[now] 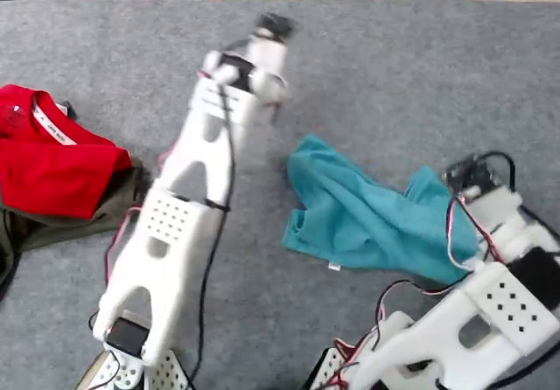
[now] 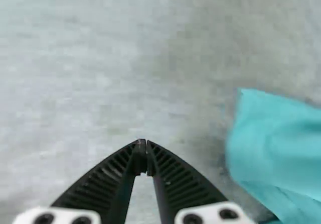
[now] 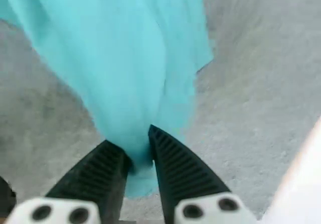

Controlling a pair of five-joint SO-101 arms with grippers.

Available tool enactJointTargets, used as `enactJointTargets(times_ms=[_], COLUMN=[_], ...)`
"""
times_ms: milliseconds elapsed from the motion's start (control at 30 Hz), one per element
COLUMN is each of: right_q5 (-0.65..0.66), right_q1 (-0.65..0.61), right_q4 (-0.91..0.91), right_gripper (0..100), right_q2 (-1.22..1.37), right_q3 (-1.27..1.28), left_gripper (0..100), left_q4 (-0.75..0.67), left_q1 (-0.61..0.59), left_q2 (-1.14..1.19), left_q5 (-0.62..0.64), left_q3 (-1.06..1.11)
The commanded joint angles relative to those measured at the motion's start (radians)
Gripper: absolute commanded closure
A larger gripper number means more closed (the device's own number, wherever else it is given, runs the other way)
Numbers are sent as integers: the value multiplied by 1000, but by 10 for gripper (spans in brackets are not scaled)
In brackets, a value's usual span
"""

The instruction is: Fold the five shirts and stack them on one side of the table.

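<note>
A teal shirt [image 1: 367, 211] lies crumpled on the grey table, right of centre. My right gripper [image 3: 138, 148] is shut on the teal shirt [image 3: 130, 58], pinching a fold of its cloth between the black fingers; in the high view that arm's wrist [image 1: 477, 180] stands at the shirt's right end. My left gripper [image 2: 142, 156] is shut with nothing in it, above bare table, with the teal shirt [image 2: 276, 148] just beside it. In the high view the left arm [image 1: 241, 71] stretches toward the table's middle back. A folded red shirt [image 1: 52, 149] rests on a dark olive one [image 1: 83, 215] at the left.
The grey cloth-covered table [image 1: 394, 75] is bare at the back and right. The stack of red and olive shirts sits by the left edge. Red and black cables hang along both arms. A person's legs stand beyond the far edge.
</note>
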Motion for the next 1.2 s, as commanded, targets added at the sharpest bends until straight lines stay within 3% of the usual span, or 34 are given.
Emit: enactJointTargets(times_ms=[0,100,300,467,567,633,700,933,1167], right_q5=[-161,-221,-192,-58,14,18,21,25,25], right_q1=[-75,-110,-127,-5,60,92,127,210,221], right_q4=[17,8,8,15,8,-40,-107,-295,-319], right_gripper=[984,984,984,984,984,984,984,984,984], right_q2=[-16,-16,-16,-18,-18,-18,-18,-18,-18], right_q3=[-205,-285,-318,-248,-137,-51,41,300,341], left_gripper=[972,972,971,955,827,732,698,753,755], left_q4=[17,17,-2,-296,-459,-548,-638,-723,-720], left_q1=[-64,-58,84,177,196,191,189,272,275], left_q2=[-170,-296,-606,-620,-597,-566,-523,-333,-69], left_q5=[-9,-9,-11,15,173,288,365,430,431], left_q3=[-21,114,552,865,972,987,980,779,591])
